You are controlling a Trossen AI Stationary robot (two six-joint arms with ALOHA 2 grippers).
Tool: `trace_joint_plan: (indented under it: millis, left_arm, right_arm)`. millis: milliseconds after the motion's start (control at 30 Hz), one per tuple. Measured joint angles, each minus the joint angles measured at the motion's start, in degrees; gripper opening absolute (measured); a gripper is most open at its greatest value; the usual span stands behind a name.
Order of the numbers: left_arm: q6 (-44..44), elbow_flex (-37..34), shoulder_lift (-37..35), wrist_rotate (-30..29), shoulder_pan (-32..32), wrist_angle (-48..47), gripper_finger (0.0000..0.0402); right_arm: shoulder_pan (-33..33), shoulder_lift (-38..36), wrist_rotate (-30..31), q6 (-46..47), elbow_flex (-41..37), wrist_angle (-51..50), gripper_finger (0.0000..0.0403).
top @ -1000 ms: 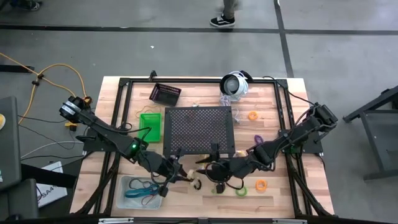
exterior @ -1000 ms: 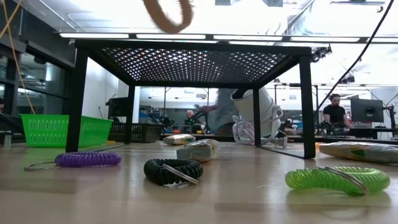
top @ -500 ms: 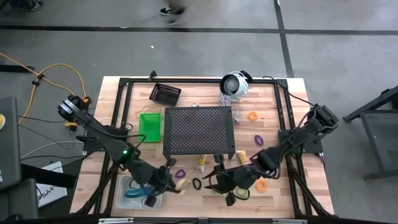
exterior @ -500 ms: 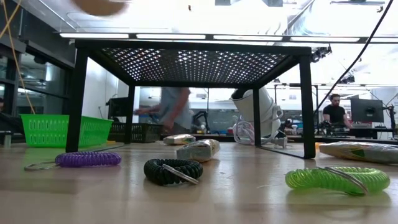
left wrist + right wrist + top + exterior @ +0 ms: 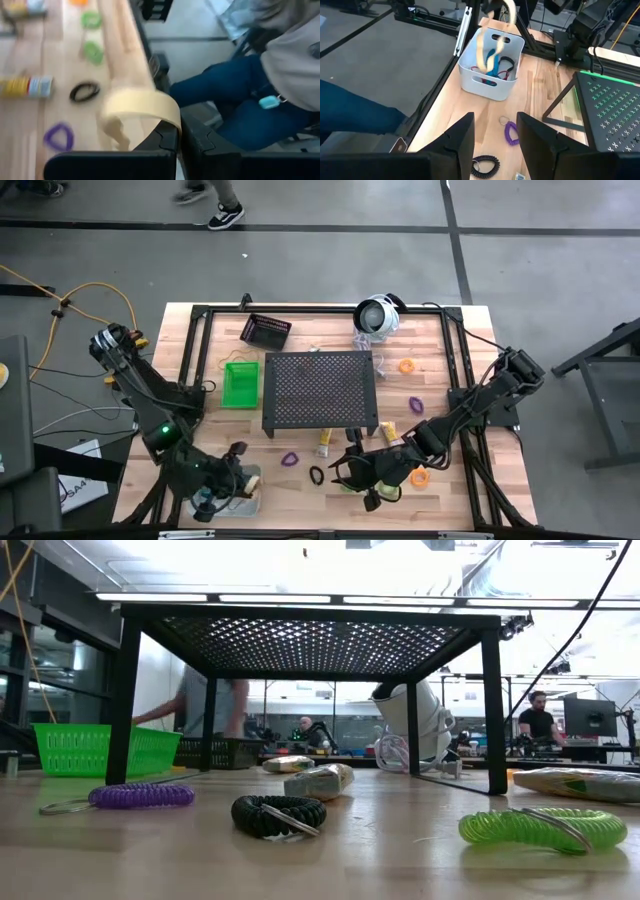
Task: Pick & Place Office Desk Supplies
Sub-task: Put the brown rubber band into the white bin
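The left gripper (image 5: 243, 477), fingers clamped on a tan band (image 5: 140, 103), hangs over the clear bin (image 5: 492, 64) — next comes letting go; the right gripper (image 5: 345, 471) waits, fingers apart.

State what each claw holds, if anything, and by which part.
The left claw, above the clear bin, pinches a tan rubber band by one end of its loop. The right claw is open and holds nothing.
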Motion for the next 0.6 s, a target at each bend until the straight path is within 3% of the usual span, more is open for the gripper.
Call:
trace_joint_plan:
  millis: [267, 600]
  left_arm:
    - [-16.6, 0.0, 0.2, -6.0, -4.6, -12.1, 0.0001]
    - [-25.7, 0.0, 3.6, -6.2, -8.7, -14.1, 0.0001]
  right_arm:
    - [0.0, 0.0, 0.0, 0.9, 0.0, 0.0, 0.0135]
    - [0.0, 0.0, 0.0, 1.5, 0.0, 0.0, 0.0135]
